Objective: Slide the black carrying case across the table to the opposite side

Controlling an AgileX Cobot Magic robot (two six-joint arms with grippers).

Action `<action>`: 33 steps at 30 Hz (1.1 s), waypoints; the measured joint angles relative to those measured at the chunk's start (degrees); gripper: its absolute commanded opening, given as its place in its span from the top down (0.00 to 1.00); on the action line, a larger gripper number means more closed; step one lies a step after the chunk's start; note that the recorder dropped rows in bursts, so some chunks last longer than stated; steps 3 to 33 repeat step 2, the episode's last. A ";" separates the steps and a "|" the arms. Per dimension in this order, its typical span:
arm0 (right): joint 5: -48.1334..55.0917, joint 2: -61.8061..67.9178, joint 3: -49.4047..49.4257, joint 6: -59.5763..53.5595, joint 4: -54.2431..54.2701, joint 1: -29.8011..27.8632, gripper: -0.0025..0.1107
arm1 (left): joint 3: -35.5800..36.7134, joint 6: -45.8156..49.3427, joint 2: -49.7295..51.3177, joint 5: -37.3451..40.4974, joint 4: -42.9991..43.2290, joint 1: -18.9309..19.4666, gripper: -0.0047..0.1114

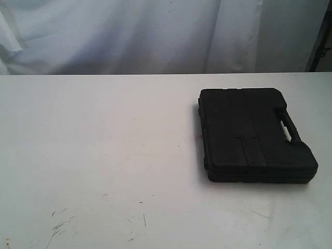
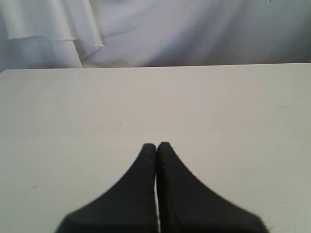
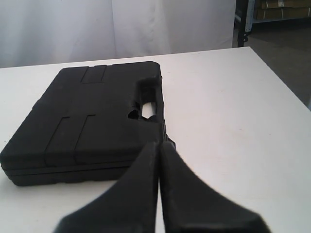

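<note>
Table [image 1: 93,135] carries the black carrying case [image 1: 254,135] lying flat on its right half, long axis running near to far, handle [image 1: 288,127] on the outer edge. The right pincer [image 3: 159,145], tips pressed together and empty, is held high and back from the case, roughly in line with that handle side, so it looks better placed to push leftward. The left pincer [image 2: 156,145], likewise closed on nothing, faces bare table.

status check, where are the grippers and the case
Left gripper shut, over bare table. Right gripper shut, held high and back from black carrying case. Case flat, exterior-view right, nothing seen in its path.
</note>
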 measured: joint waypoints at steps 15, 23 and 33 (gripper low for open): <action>0.00 0.00 0.00 0.00 0.00 0.00 0.98 | 0.00 0.00 0.00 0.00 0.00 0.00 0.96; 0.00 0.00 0.00 0.00 0.00 0.00 0.98 | 0.00 0.00 0.00 0.00 0.00 0.00 0.96; 0.00 0.00 0.00 0.00 0.00 0.00 0.98 | 0.00 0.00 0.00 0.00 0.00 0.00 0.96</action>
